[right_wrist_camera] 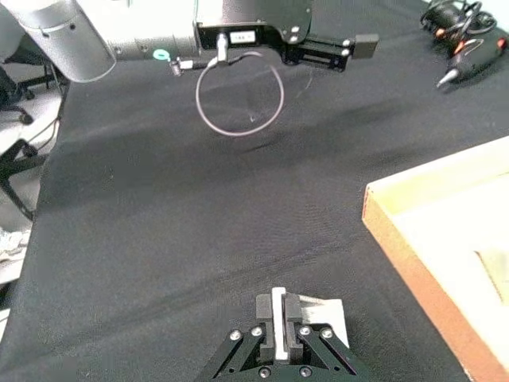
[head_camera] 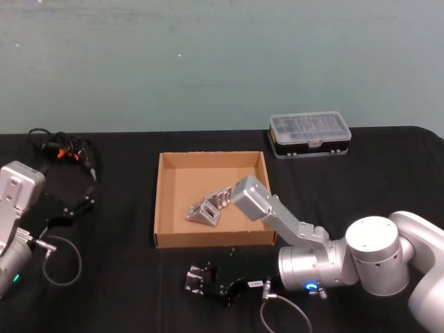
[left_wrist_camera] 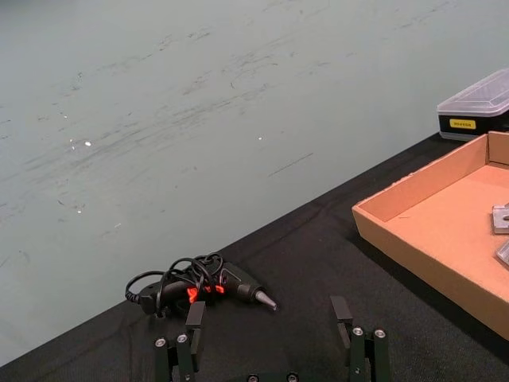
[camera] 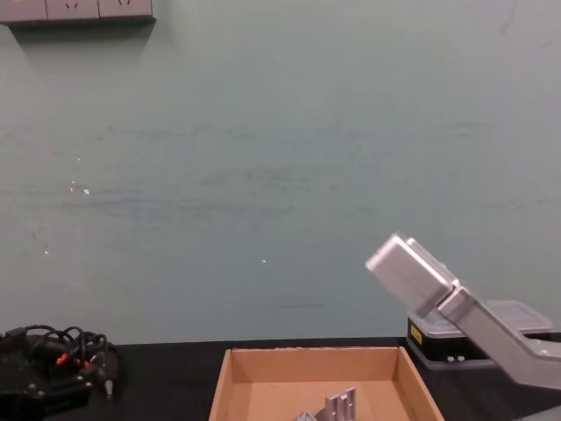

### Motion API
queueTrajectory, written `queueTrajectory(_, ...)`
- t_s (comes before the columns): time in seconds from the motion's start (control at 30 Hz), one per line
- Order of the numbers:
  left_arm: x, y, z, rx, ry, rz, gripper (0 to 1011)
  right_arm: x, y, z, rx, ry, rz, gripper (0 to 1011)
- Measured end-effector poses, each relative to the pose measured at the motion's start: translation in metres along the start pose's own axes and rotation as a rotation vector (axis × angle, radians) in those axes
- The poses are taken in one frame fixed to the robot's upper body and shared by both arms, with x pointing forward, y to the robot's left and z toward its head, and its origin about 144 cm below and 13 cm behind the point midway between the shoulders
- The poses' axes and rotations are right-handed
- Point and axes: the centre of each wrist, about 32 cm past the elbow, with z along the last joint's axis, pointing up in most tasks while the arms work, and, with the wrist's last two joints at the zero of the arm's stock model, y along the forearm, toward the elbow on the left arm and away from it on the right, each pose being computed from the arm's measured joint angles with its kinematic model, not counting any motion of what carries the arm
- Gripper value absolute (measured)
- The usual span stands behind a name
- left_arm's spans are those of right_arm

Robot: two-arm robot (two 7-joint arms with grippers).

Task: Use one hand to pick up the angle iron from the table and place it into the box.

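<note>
The right pincer [head_camera: 196, 283] lies low over the black surface [head_camera: 125, 277] just in front of the box's near wall, its fingers pointing toward the robot's left, drawn together with an angle iron between them. Its silver-grey arm runs back to the right, and one boxy link rises over the box's near right corner. The left pincer [head_camera: 87, 201] sits at the far left of the surface, near a corded tool [head_camera: 62, 151] with orange marks, and grips nothing. In the head view another angle iron [head_camera: 208, 207] lies inside the tan box [head_camera: 166, 208], toward the middle and slightly right. Its long axis runs on a diagonal, from the near left up to the far right, where its end is hidden by the arm link. A black case [head_camera: 310, 134] with a clear lid stands beyond the box's far right corner.

In the left wrist view the left pincer [left_wrist_camera: 270, 318] has its two fingers well apart and empty above the surface [left_wrist_camera: 318, 255], with the corded tool [left_wrist_camera: 208, 286] just beyond them. The box [left_wrist_camera: 429, 231] shows to one side, with grey edges of the other angle iron [left_wrist_camera: 501, 219] on its floor.

In the right wrist view the right pincer [right_wrist_camera: 285, 318] shows its fingers pressed close, with a thin pale metal plate between them, holding the angle iron. The box wall [right_wrist_camera: 413, 263] is near it, and the left pincer [right_wrist_camera: 350, 49] is well apart across the surface.

In the chest view the other angle iron [camera: 337, 406] stands up from the box floor [camera: 263, 386], low in the view, with a ribbed face toward the camera.
</note>
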Motion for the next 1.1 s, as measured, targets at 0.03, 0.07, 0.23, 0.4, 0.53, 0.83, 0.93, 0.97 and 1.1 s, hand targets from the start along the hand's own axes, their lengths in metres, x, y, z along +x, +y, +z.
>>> queueTrajectory(0.03, 0.0, 0.0, 0.0, 0.0, 0.0, 0.0, 1000, 0.0, -0.001, 0.0, 0.006, 0.0, -0.004, 93)
queueTrajectory(0.07, 0.0, 0.0, 0.0, 0.0, 0.0, 0.0, 1000, 0.0, -0.001, 0.001, 0.009, 0.0, -0.006, 93)
queueTrajectory(0.23, 0.0, 0.0, 0.0, 0.0, 0.0, 0.0, 1000, -0.001, -0.004, 0.004, 0.026, -0.005, -0.01, 93)
queueTrajectory(0.4, 0.0, 0.0, 0.0, 0.0, 0.0, 0.0, 1000, -0.001, -0.012, 0.01, 0.079, -0.015, -0.039, 93)
queueTrajectory(0.53, 0.0, 0.0, 0.0, 0.0, 0.0, 0.0, 1000, 0.002, -0.019, 0.014, 0.123, -0.019, -0.072, 93)
queueTrajectory(0.83, 0.0, 0.0, 0.0, 0.0, 0.0, 0.0, 1000, 0.007, -0.032, 0.019, 0.187, -0.019, -0.132, 93)
queueTrajectory(0.93, 0.0, 0.0, 0.0, 0.0, 0.0, 0.0, 1000, 0.008, -0.033, 0.019, 0.197, -0.016, -0.142, 93)
queueTrajectory(0.97, 0.0, 0.0, 0.0, 0.0, 0.0, 0.0, 1000, 0.009, -0.034, 0.019, 0.201, -0.013, -0.146, 92)
queueTrajectory(1.1, 0.0, 0.0, 0.0, 0.0, 0.0, 0.0, 1000, 0.01, -0.035, 0.019, 0.205, -0.008, -0.152, 93)
